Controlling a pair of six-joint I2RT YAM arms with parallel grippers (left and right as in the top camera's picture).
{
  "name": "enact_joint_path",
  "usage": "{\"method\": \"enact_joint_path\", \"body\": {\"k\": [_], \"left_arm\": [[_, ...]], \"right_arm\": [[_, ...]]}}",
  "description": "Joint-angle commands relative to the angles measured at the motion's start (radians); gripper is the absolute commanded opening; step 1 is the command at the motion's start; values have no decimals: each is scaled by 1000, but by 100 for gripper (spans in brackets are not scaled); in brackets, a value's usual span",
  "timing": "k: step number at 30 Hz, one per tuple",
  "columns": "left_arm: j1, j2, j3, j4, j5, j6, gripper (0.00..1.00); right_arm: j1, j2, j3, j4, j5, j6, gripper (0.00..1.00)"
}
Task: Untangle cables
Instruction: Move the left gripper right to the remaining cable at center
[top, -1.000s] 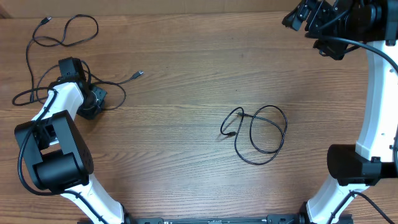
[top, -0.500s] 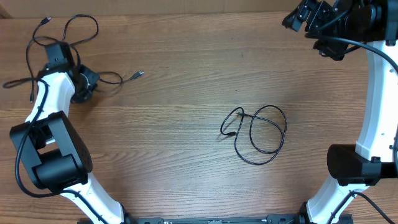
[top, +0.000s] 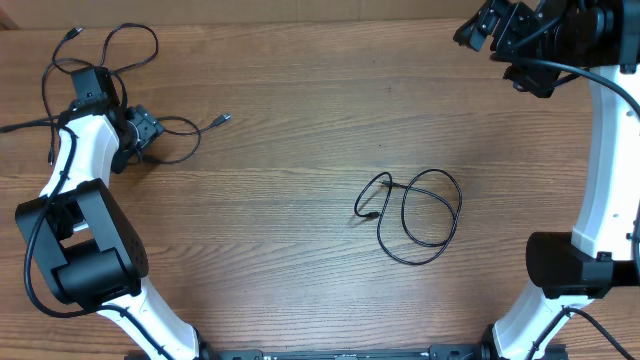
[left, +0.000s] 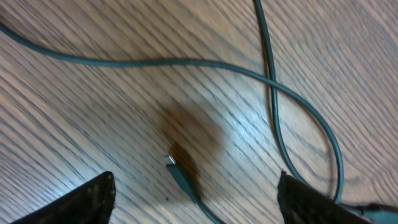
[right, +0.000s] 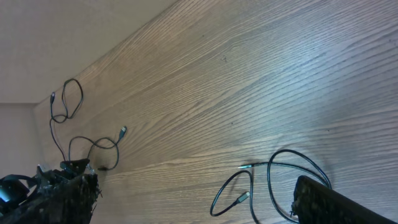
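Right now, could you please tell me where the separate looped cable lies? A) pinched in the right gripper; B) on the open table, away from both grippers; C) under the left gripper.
B: the looped cable lies alone right of centre, far from the left gripper and the right gripper.

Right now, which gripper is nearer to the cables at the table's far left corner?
Left. The left gripper hovers open directly over those cables. The right gripper is high above the far right corner, a long way from them.
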Motion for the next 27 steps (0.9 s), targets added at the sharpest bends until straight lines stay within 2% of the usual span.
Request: {"method": "enact_joint_path", "body": {"k": [1,5,7,13,14,22,24,27], "left_arm": [[6,8,14,29,-66,91,90],[7,9,14,56,-121,100,89],[12,13,14,66,-122,65,94],[49,30,14,77,-122,-2,97],[54,30,14,69,-122,0,100],[90,-33,29,-97,-117,14,100],[90,-77,37,-135,-89,14,100],[90,-191,38,-158,97,74,100]], "right_arm": [[-1,-8,11,-1,-4,-4,100],[-1,-8,11,0,-4,-4,100],[-1,-7,11,0,-4,-4,100],[2,-7,11,-2,-5,-4,100],[4,-7,11,-1,-4,-4,100],[12,-7,11,6,3,-5,100],[12,-7,11,-3,44,-5,100],[12,-7,-2,-24,112,-13,100]]}}
